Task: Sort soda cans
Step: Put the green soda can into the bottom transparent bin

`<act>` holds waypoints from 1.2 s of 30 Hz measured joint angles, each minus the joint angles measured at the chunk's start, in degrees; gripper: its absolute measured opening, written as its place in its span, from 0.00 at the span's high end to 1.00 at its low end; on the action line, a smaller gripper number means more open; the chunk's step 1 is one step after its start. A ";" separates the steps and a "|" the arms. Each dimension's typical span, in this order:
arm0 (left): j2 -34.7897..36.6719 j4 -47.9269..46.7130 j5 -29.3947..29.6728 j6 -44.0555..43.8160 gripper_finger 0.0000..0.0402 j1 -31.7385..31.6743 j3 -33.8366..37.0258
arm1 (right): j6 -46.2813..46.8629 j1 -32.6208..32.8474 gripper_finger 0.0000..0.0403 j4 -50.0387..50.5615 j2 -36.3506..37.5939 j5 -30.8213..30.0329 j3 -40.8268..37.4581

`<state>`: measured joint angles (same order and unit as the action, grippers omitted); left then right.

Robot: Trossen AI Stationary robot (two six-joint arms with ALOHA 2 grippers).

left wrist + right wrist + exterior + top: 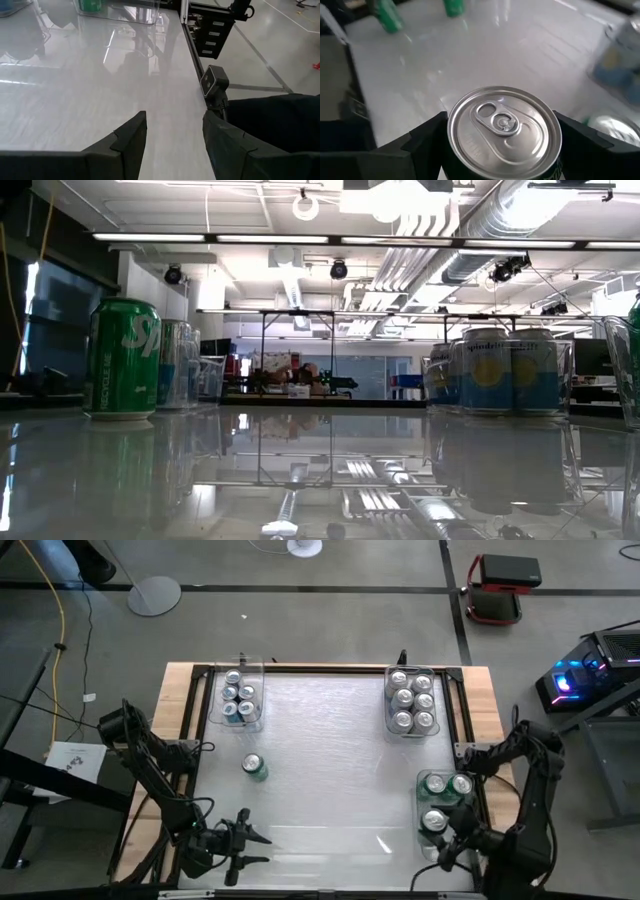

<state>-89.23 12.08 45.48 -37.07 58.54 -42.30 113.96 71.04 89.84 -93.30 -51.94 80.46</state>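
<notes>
The right gripper [502, 145] is clamped on a green soda can [503, 131], one finger on each side of its round wall just below the silver lid, above the near right bin [422, 802]. Thin, smooth metal like this likely dents and slips, so a mid-wall squeeze seems safest. The left gripper [174, 137] rests near the table's front edge, fingers apart and empty. Farther out a lone green can [255, 767] stands on the glossy tabletop [330, 760], and beyond it the far clear bins [413, 700] hold more cans.
</notes>
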 joint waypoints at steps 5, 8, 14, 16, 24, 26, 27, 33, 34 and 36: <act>0.00 0.20 0.10 0.23 0.57 -0.36 0.00 | 8.19 1.19 0.28 0.16 2.68 3.89 -9.14; 0.00 0.24 0.10 0.18 0.57 -0.83 0.00 | 14.00 1.19 0.28 0.15 3.02 4.02 -15.26; 0.00 0.25 0.12 -1.24 0.57 -1.26 0.00 | 15.99 1.27 0.28 -6.59 3.05 0.49 -24.03; 0.00 0.24 0.12 -1.25 0.57 -1.31 0.00 | 15.64 1.32 0.28 -8.58 3.07 -2.03 -25.59; 0.00 0.24 0.12 -1.44 0.57 -1.64 0.00 | 13.47 1.15 0.23 -12.83 3.11 -6.21 -28.90; 0.00 0.24 0.12 -1.90 0.57 -1.64 0.00 | 12.88 1.12 0.21 -13.16 3.09 -6.63 -29.00; 0.00 0.24 0.11 -2.16 0.57 -1.64 0.00 | 12.50 1.10 0.21 -13.28 3.09 -6.72 -29.00; 0.00 0.22 0.12 -3.24 0.57 -1.64 0.00 | 10.00 1.08 0.20 -13.77 3.05 -6.56 -29.02; 0.00 0.22 0.12 -3.24 0.57 -1.64 0.00 | 9.35 1.08 0.20 -13.91 3.05 -6.47 -29.02; 0.00 0.22 0.12 -3.24 0.57 -1.64 0.00 | 7.42 1.08 0.20 -14.97 3.05 -6.46 -29.04</act>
<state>-89.23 12.29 45.60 -40.32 56.90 -42.30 121.38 72.12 74.87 -90.26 -58.40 51.42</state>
